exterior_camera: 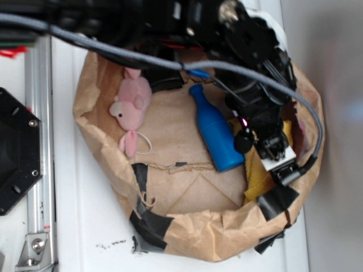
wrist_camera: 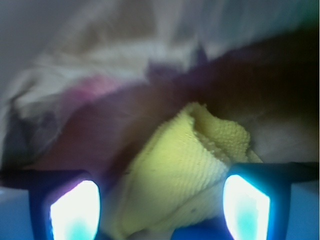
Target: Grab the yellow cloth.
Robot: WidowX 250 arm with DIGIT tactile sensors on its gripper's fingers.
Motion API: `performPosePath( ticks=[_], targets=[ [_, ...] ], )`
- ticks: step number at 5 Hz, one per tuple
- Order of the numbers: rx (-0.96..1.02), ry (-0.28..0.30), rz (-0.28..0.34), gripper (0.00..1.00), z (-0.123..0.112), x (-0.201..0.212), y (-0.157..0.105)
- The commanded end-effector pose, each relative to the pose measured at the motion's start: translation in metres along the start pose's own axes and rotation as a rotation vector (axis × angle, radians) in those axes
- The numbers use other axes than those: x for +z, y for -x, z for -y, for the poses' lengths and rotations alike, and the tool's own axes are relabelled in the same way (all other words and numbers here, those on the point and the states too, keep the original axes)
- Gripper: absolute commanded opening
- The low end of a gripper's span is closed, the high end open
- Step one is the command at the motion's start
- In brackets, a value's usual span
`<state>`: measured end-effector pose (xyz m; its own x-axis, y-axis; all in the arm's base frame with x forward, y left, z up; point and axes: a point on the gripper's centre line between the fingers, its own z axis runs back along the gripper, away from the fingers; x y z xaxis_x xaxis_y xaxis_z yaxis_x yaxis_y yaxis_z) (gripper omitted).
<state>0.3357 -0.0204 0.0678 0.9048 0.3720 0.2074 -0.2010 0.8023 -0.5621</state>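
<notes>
Nearest my wrist camera were the two fingertips point(wrist_camera: 75, 210) of the hand point(wrist_camera: 160, 210), glowing pale blue at the bottom edge, one at each side. They stood spread apart, and a fold of the yellow cloth point(wrist_camera: 185, 170) lay between them. I could not tell whether either pad touched the fabric, and nothing looked clamped.

From the exterior view, the biggest thing was the white bench point(exterior_camera: 91, 226), and on it sat a crumpled brown paper bag point(exterior_camera: 193, 238) rolled down into a shallow basin and patched with black tape point(exterior_camera: 150, 224). The black robot arm point(exterior_camera: 255, 68) reached over the basin's right side, with a grey cable point(exterior_camera: 113, 54) running across the top of the picture. The hand point(exterior_camera: 281, 164) pointed down at the right wall of the bag, right over the yellow cloth point(exterior_camera: 255, 178), which was bunched against that wall and mostly hidden by the arm.

A blue bottle point(exterior_camera: 218, 136) lay on its side on the paper floor, just left of the cloth, its neck pointing up the picture. A pink plush toy point(exterior_camera: 131, 107) lay well apart from it, by the left wall.
</notes>
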Motion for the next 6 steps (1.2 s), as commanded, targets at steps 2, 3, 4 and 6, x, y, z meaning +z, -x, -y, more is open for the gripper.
performPosePath(
  ticks=[2,3,4,6],
  targets=[
    [-0.153,-0.072,0.020,0.00,0.011,0.005,0.010],
    [-0.205,-0.248,-0.010,0.00,0.009,0.016,0.015],
    [-0.284,-0.285,-0.023,0.00,0.012,0.031,0.017],
    [-0.321,-0.230,0.041,1.00,0.015,0.064,0.013]
  ],
)
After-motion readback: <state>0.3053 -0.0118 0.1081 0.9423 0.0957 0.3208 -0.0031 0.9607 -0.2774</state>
